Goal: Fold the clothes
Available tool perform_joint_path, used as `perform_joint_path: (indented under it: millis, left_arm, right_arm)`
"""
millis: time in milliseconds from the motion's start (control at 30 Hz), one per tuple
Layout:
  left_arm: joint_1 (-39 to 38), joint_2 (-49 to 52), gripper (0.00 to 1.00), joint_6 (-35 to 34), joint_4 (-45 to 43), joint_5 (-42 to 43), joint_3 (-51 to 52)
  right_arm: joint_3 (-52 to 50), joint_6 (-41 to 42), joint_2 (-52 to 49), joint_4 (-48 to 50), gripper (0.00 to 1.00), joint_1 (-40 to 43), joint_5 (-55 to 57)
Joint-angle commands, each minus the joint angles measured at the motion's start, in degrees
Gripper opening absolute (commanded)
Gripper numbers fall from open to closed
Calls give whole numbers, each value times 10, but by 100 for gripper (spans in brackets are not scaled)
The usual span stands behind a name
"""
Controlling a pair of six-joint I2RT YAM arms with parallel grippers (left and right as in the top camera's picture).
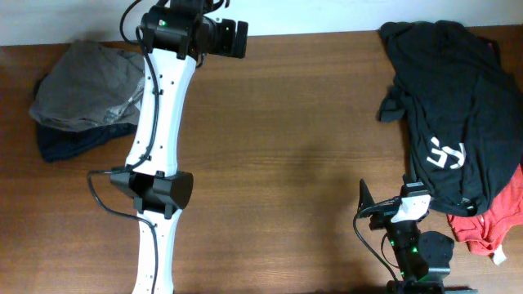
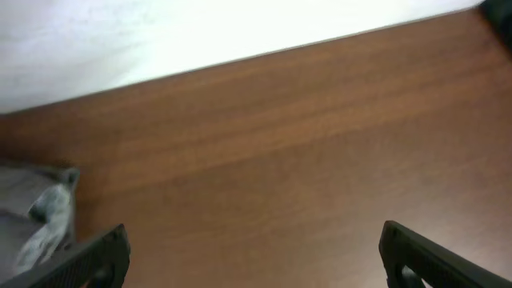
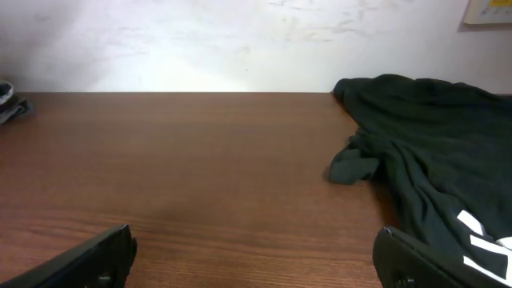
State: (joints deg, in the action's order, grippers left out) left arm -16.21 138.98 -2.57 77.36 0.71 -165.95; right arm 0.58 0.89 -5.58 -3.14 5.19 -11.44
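Note:
The clothes, grey-olive shorts (image 1: 86, 77), lie bunched at the table's far left on top of a dark blue garment (image 1: 65, 143). An edge of the shorts (image 2: 32, 220) shows at the left of the left wrist view. A small grey bit of them (image 3: 12, 104) also shows far left in the right wrist view. My left gripper (image 1: 235, 37) is at the back edge of the table, to the right of the shorts, and its jaws (image 2: 254, 234) are open over bare wood. My right gripper (image 1: 388, 198) sits near the front right, open (image 3: 254, 235) and holding nothing.
A black T-shirt (image 1: 453, 98) with white print is spread at the back right and reaches toward the right gripper (image 3: 432, 152). A red garment (image 1: 494, 220) lies under its lower edge. The left arm (image 1: 159, 139) stretches over the table's left-centre. A white wall (image 2: 160, 32) stands behind the table.

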Motion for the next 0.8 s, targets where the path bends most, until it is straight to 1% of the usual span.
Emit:
perform_joint_path:
  millis: [0, 100, 200, 233, 300, 433, 600, 767]
  left_arm:
    - [2, -17, 99, 22, 11, -48, 0]
    - [10, -59, 99, 22, -21, -59, 23]
    - [28, -138, 99, 22, -119, -38, 122]
    - [44, -197, 99, 22, -189, -21, 212]
    - [66, -278, 99, 22, -277, -3, 340]
    - [108, -431, 99, 22, -416, 28, 590]
    - [162, -576, 99, 22, -490, 62, 825]
    - [200, -704, 99, 30, -548, 75, 1010]
  right_arm:
    - [-3, 3, -2, -5, 99, -3, 7]
    - [-3, 3, -2, -5, 99, -3, 7]
    - [-3, 3, -2, -5, 99, -3, 7]
    - [-3, 3, -2, -5, 99, -3, 7]
    - [-3, 3, -2, -5, 99, -3, 7]
    - [-3, 3, -2, -5, 99, -3, 7]
    - [-3, 3, -2, -5, 99, -3, 7]
    - [-3, 3, -2, -5, 99, -3, 7]
